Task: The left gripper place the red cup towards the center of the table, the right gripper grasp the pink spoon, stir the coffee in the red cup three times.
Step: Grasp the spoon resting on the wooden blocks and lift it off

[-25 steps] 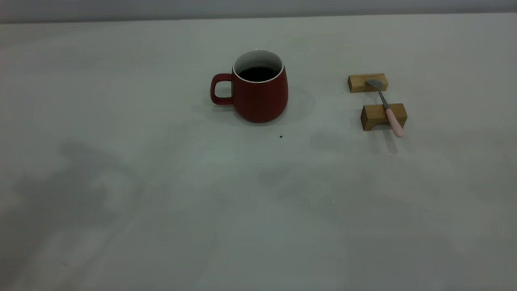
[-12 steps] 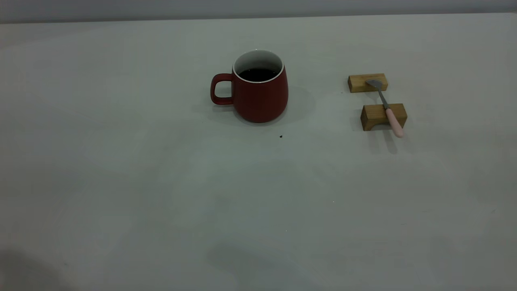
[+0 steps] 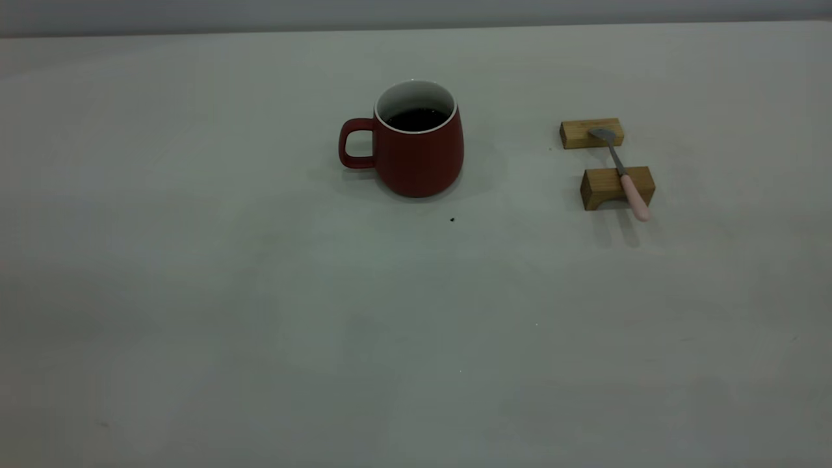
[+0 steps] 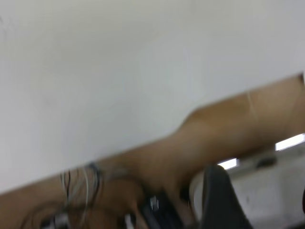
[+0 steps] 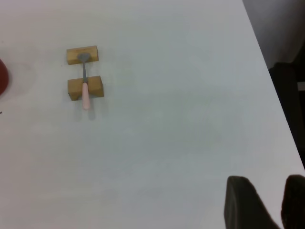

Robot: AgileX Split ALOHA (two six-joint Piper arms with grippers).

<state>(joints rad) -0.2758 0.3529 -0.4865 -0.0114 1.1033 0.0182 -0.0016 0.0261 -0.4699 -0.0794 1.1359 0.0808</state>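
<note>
Two tan wooden blocks [image 3: 608, 159] are propping the small pink-handled metal spoon [image 3: 623, 173] clear of the pale grey table [image 3: 260, 312], likely leaving room for fingers under the handle. Dark red ceramic cup [image 3: 416, 140] is sitting centrally, holding coffee [image 3: 416, 119], handle leftward, spoon well apart rightward. Right gripper [image 5: 267, 200] is hanging high near the table's edge, fingers slightly apart. Left gripper: cannot tell (wrist view blurred). Open surface is lying all around.

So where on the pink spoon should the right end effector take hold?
Probably the pink handle end of the spoon, from above. It juts past the nearer wooden block with open space beneath, while the metal bowl rests on the farther block, leaving little room there.
</note>
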